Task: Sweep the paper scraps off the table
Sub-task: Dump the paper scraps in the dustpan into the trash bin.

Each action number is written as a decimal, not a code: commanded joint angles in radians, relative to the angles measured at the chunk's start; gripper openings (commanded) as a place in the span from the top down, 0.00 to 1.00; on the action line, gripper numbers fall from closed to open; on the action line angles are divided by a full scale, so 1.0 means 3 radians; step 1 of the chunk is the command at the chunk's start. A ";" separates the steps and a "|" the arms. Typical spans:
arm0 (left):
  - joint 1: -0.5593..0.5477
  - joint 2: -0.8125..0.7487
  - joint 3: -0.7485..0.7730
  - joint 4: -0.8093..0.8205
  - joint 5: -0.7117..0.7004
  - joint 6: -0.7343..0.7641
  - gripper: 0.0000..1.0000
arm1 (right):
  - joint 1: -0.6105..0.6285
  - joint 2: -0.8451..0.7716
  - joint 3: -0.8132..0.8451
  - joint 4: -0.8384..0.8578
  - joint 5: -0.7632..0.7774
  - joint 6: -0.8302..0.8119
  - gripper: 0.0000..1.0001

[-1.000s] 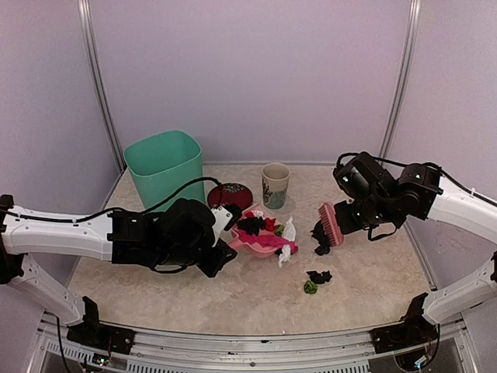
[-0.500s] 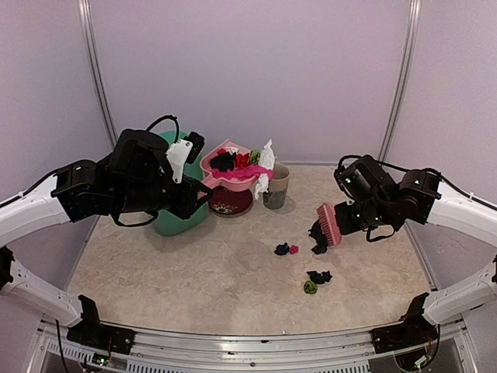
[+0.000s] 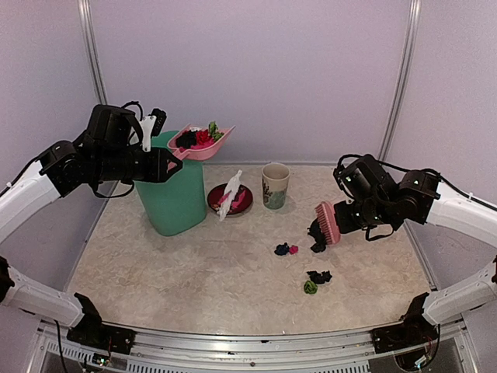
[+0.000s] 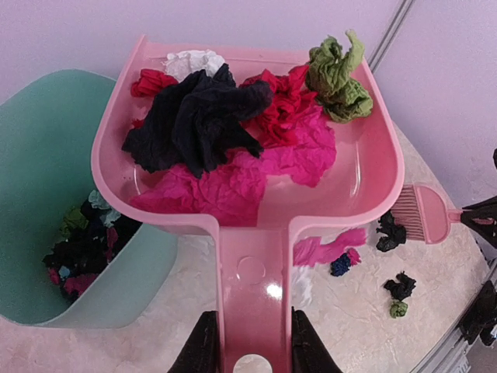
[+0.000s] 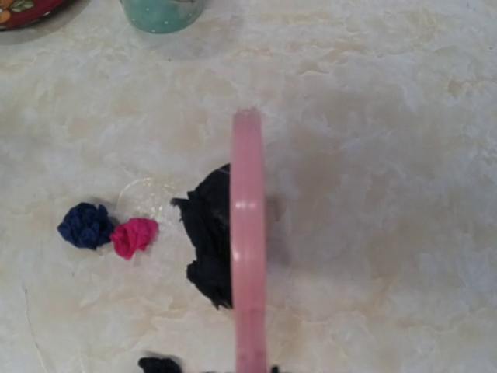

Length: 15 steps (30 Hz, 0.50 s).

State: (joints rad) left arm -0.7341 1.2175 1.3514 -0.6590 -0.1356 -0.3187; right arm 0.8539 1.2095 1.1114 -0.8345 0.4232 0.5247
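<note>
We show the left pincer (image 4: 248,346) clamping the dustpan (image 4: 256,194) handle, holding its scraps (image 4: 225,132) level over the bin (image 4: 46,163) rim (ready, we judge, for tipping). The right pincer (image 3: 347,221), closed on the brush (image 3: 328,223), holds it beside scraps left on the counter (image 3: 233,291).

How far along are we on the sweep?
Done: some scraps lie in the bin. In hand: the left gripper holds the loaded dustpan over the bin's edge, not yet tipped; the right gripper holds the brush. Left: a white and a pink scrap in mid-air, and blue, pink, black and green scraps on the table.
</note>
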 commanded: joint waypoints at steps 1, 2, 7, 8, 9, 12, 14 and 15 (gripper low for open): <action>0.0375 -0.0128 -0.0013 0.0126 0.0534 -0.0144 1.00 | -0.0041 -0.0049 -0.0066 0.0134 -0.0039 -0.0041 1.00; 0.0468 -0.0144 -0.0033 0.0153 0.0632 -0.0149 1.00 | -0.0043 -0.0041 -0.0069 0.0136 -0.0045 -0.0043 1.00; 0.0935 -0.0168 -0.0137 0.0292 0.1247 -0.0267 1.00 | -0.0052 -0.0037 -0.0069 0.0138 -0.0053 -0.0050 1.00; 0.1033 -0.0162 -0.0172 0.0330 0.1420 -0.0290 1.00 | -0.0050 -0.0038 -0.0073 0.0138 -0.0054 -0.0056 1.00; 0.1128 -0.0151 -0.0203 0.0363 0.1578 -0.0319 1.00 | -0.0050 -0.0037 -0.0074 0.0135 -0.0049 -0.0055 1.00; 0.1415 -0.0110 -0.0297 0.0496 0.2123 -0.0473 1.00 | -0.0054 -0.0037 -0.0066 0.0120 -0.0045 -0.0056 1.00; 0.1567 -0.0110 -0.0363 0.0600 0.2434 -0.0597 1.00 | -0.0055 -0.0043 -0.0065 0.0112 -0.0038 -0.0054 1.00; 0.1619 -0.0115 -0.0394 0.0661 0.2560 -0.0657 1.00 | -0.0055 -0.0044 -0.0071 0.0110 -0.0037 -0.0046 1.00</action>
State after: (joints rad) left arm -0.3107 1.1858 1.2640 -0.5636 0.3840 -0.4385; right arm 0.8474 1.2095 1.0969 -0.8169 0.4065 0.5137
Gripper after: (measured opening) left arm 0.222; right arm 0.065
